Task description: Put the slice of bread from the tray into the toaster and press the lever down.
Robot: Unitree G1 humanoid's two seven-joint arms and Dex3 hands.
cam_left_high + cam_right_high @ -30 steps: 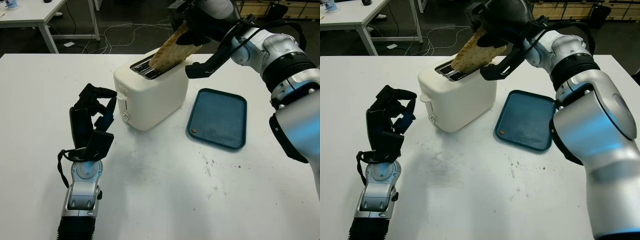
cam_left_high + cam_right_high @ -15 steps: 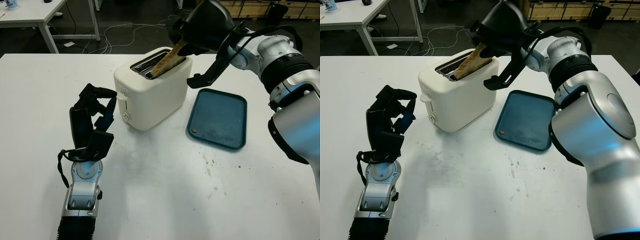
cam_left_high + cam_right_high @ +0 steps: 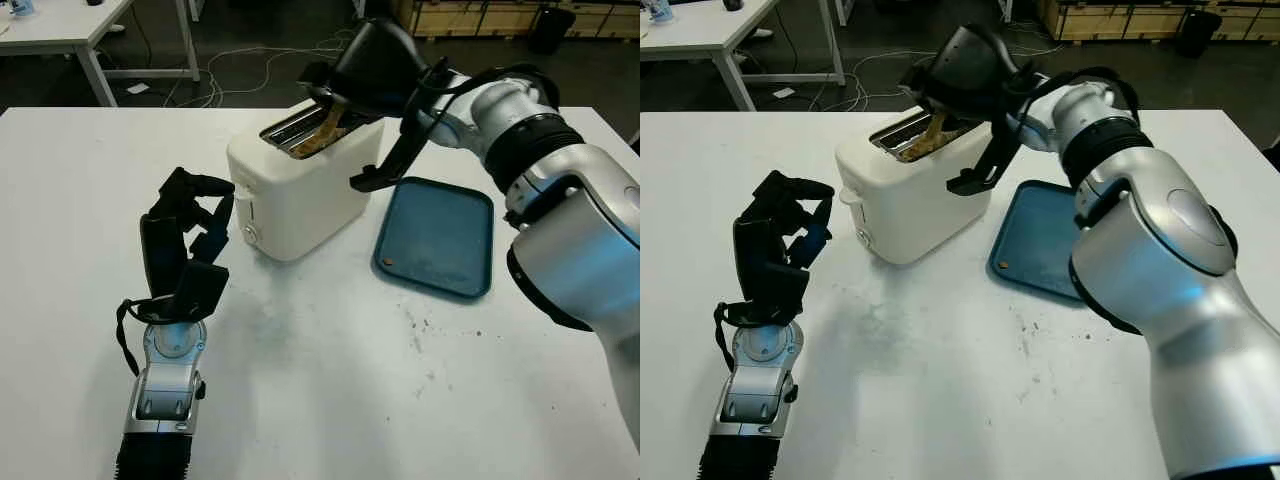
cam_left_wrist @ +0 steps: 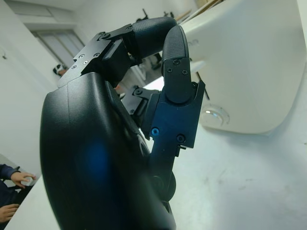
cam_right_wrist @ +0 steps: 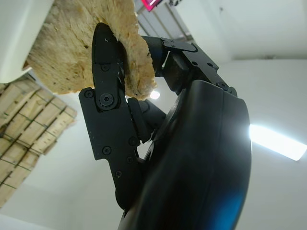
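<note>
We see a white bench (image 3: 330, 400) dotted with small dark crumbs (image 3: 420, 330) toward its right side. Behind it, on the dark floor (image 3: 250, 40), white cables (image 3: 240, 75) trail near a second white table (image 3: 70, 25) at the far left. Wooden crates (image 3: 480, 15) are stacked along the far right, and a person's hand (image 4: 21, 178) with a dark sleeve shows in the left wrist view.

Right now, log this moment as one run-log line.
right hand: shut on bread slice, partly in toaster slot | left hand: curled, beside toaster | tray: no bread | lever: not pressed
</note>
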